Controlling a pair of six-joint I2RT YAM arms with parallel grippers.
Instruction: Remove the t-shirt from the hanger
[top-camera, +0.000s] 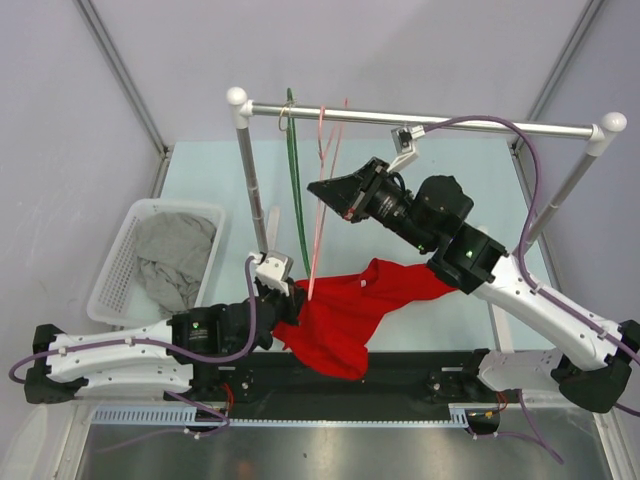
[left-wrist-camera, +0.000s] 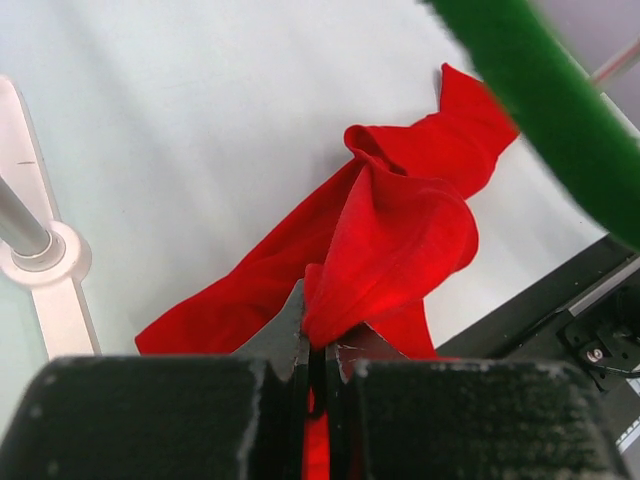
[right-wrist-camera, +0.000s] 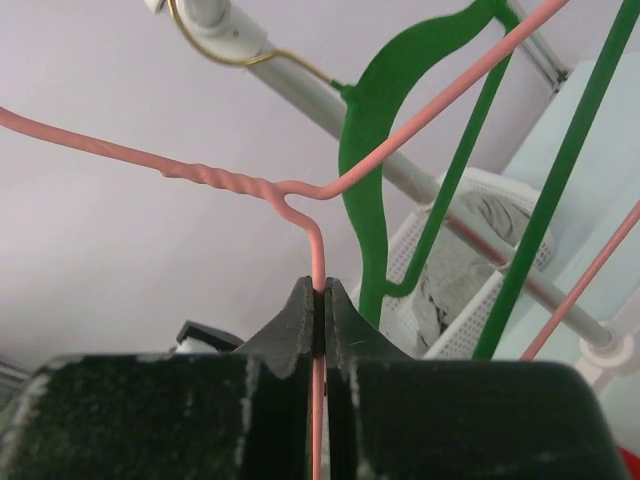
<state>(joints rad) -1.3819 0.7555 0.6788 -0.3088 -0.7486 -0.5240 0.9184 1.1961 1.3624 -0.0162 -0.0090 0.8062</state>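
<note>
Left wrist view shows the left gripper (left-wrist-camera: 318, 335) with its jaws clenched on a fold of the red t-shirt (left-wrist-camera: 400, 230). The rest of the cloth trails away from the jaws in a crumpled band across the pale table (left-wrist-camera: 200, 120). From the top external view I place the garment on the table just ahead of the arm bases and between the two arms, with its near edge spilling onto the dark strip at the table's front. Farther back and higher, the right gripper (right-wrist-camera: 318, 290) has its jaws clamped on the wire of the pink hanger (right-wrist-camera: 316, 240), just below the twisted neck. The green hanger (right-wrist-camera: 365, 160) hangs close beside it, and both hook over the rail (top-camera: 430, 118). The lower end of the pink hanger comes down to the upper edge of the shirt, but no cloth is caught there. Well off to the left, a white basket (top-camera: 120, 250) holds a grey garment (top-camera: 175, 260). I judge the final pull-off to be done, with the right arm steadying the empty hanger and the left arm holding the shirt. The next move calls for the right gripper to let go of the empty hanger, leaving it on the rail, and then for the left to release the shirt.
</note>
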